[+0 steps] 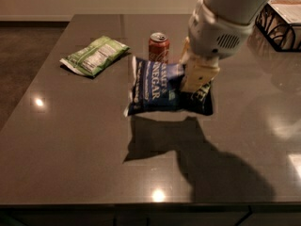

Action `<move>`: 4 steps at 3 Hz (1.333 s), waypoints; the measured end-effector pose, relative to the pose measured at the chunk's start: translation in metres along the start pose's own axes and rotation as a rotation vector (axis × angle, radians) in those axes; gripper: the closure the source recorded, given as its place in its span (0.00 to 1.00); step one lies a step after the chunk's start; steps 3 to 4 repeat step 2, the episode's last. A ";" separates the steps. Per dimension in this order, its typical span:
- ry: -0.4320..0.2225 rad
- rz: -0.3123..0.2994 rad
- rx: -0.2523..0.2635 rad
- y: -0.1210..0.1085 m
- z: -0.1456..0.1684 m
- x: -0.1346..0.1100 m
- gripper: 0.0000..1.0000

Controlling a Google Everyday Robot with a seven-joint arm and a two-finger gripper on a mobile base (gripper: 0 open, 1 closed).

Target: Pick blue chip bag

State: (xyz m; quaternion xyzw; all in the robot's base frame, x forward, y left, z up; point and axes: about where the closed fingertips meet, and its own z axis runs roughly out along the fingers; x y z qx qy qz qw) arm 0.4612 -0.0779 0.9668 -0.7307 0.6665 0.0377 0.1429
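Note:
The blue chip bag [157, 87] is dark blue with white lettering and hangs in the air above the dark table [70, 145], casting a shadow below it. My gripper [196, 76] comes down from the white arm at the upper right and is shut on the bag's right part. The cream-coloured fingers [197, 74] overlap the bag's right end. The bag tilts a little, with its left end free.
A red soda can [159, 46] stands just behind the lifted bag. A green snack bag [94, 55] lies at the back left. A dark wire basket [280, 22] sits at the far right edge.

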 end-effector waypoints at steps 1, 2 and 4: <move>-0.051 -0.002 0.057 -0.022 -0.045 0.005 1.00; -0.093 0.023 0.082 -0.035 -0.060 0.009 1.00; -0.093 0.023 0.082 -0.035 -0.060 0.009 1.00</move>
